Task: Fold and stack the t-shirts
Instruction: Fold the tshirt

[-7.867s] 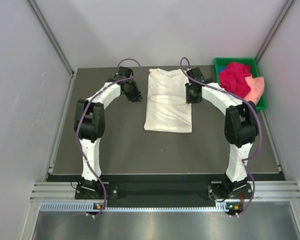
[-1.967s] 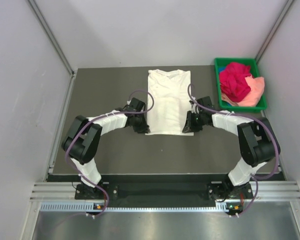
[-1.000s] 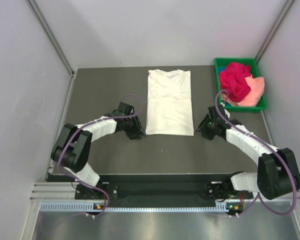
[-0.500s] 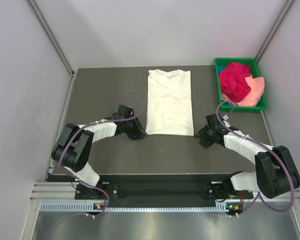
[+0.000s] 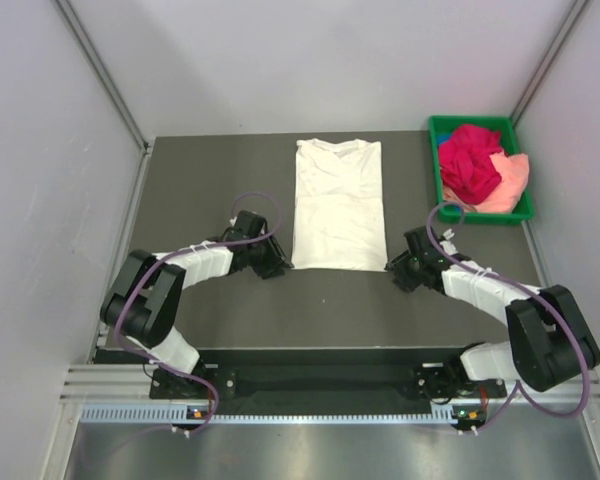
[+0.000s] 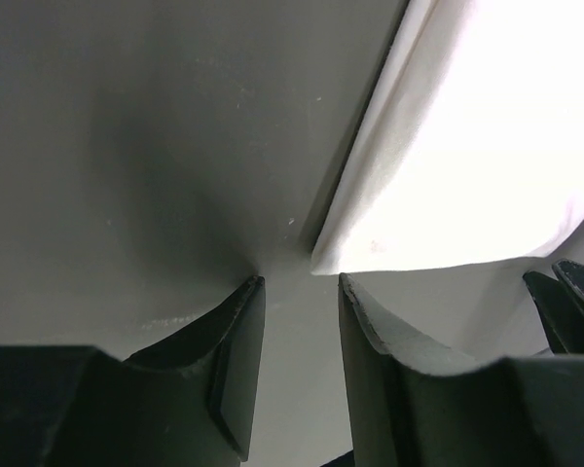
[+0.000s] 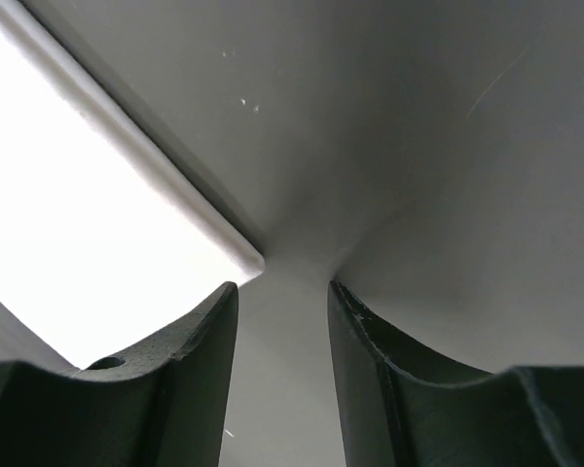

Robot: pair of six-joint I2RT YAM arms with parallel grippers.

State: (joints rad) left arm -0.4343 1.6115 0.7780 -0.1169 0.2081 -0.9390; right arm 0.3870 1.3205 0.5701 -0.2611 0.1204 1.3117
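1. Two grippers sit low on the dark table [image 5: 210, 180], one at each near corner of the cream-white t-shirt [image 5: 338, 205].
2. You see that shirt lying flat in the middle of the table, folded into a long rectangle, with its collar toward the far edge.
3. Your left gripper [image 5: 277, 262] is just beside the shirt's near left corner. In the left wrist view its fingers [image 6: 236, 341] stand apart with only bare table between them. The cloth's corner lies just ahead of the gap, closer to one fingertip than the other, and it is not pinched.
4. Your right gripper [image 5: 400, 268] is just beside the near right corner. In the right wrist view its fingers [image 7: 209, 341] are likewise parted around bare table, and the tip of the cloth's folded edge sits just in front of the gap, ungripped.
5. You cannot tell from either wrist view whether the fingertips touch the table surface.
6. Your magenta-red t-shirt [image 5: 470, 160] sits crumpled in the green tray [image 5: 436, 140] at the far right corner of the table, well apart from both grippers.
7. Your peach-pink t-shirt [image 5: 510, 180] is bunched in the same tray, beside and partly under the magenta one, and it spills over the tray's right rim.
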